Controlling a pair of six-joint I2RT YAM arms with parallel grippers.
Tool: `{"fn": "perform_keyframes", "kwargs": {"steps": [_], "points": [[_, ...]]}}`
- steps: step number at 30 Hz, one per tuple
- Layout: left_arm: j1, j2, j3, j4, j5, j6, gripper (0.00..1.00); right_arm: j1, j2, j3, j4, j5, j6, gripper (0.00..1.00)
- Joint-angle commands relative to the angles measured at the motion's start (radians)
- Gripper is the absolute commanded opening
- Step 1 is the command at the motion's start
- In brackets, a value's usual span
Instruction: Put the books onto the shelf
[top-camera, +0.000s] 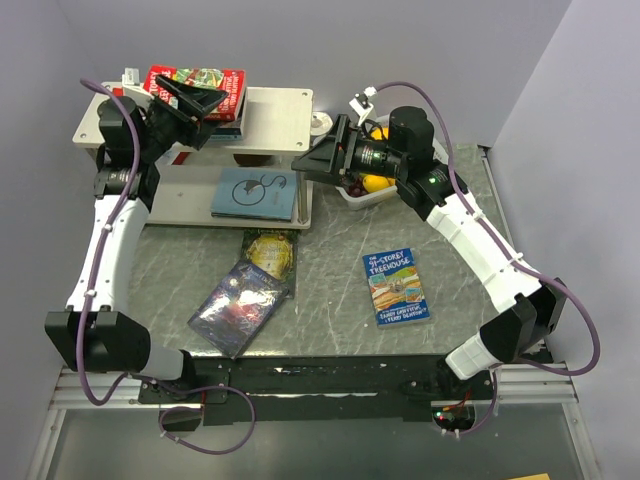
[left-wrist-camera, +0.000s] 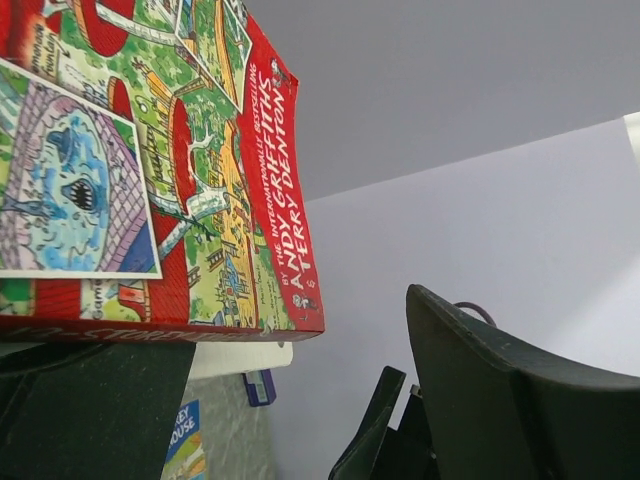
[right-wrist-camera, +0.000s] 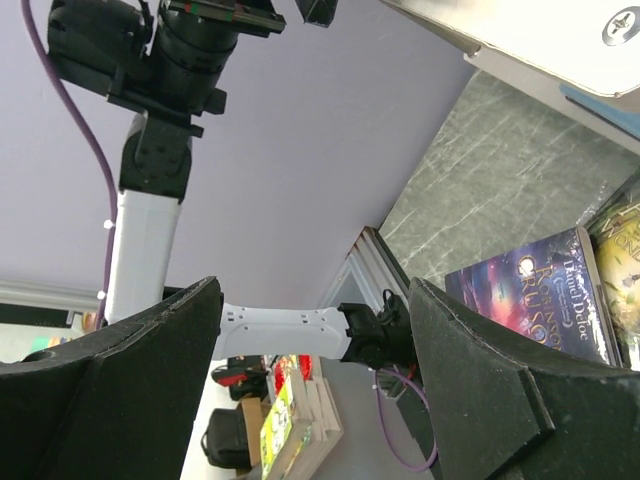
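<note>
Three books lie on the bench (top-camera: 330, 240), not yet shelved; at least three are on the shelf (top-camera: 285, 105).

Item 1, red book (top-camera: 197, 85): flat on a stack of books on the top board at its left end; long axis along the shelf's length.
Item 2, pale blue book (top-camera: 255, 192): flat on the lower board.
Item 3, blue book (top-camera: 397, 285): alone on the bench, right of centre; long axis runs near to far, tilted a little; title end toward the far side.
Item 4, green-gold book (top-camera: 272, 248): just in front of the shelf; long axis near to far.
Item 5, galaxy book (top-camera: 240, 300): overlapping item 4 at one corner, which one lies on top cannot be told; long axis slants from near-left to far-right.

Left claw (top-camera: 205, 112): at the red book on the stack; fingers wide apart, the book resting above one finger and not clamped.
Right claw (right-wrist-camera: 315, 288): in the air at the shelf's right end, just in front of the fruit basket (top-camera: 352, 196); fingers spread wide, nothing between them.

Judgement: the blue book lies toward the near edge and slightly right of the right claw; the right arm is the nearer one; a grip across the book's short width looks the likely approach.
</note>
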Motion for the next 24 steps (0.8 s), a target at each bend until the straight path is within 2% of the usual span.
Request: {"fn": "perform_keyframes", "kwargs": {"steps": [1,12,17,24], "points": [[-0.002,-0.008,0.047,-0.175,0.042,0.068,0.89,-0.005,-0.009,0.027,0.041,-0.014,0.004,0.82],[0.035,-0.041,0.087,-0.338,0.027,0.146,0.99,-0.005,0.008,0.064,0.024,-0.014,0.004,0.82],[0.037,-0.027,0.150,-0.398,0.020,0.182,0.99,0.003,0.042,0.136,-0.005,-0.015,-0.003,0.82],[0.038,-0.077,0.129,-0.389,0.021,0.182,0.96,0.026,0.084,0.202,-0.045,-0.017,-0.022,0.81]]}}
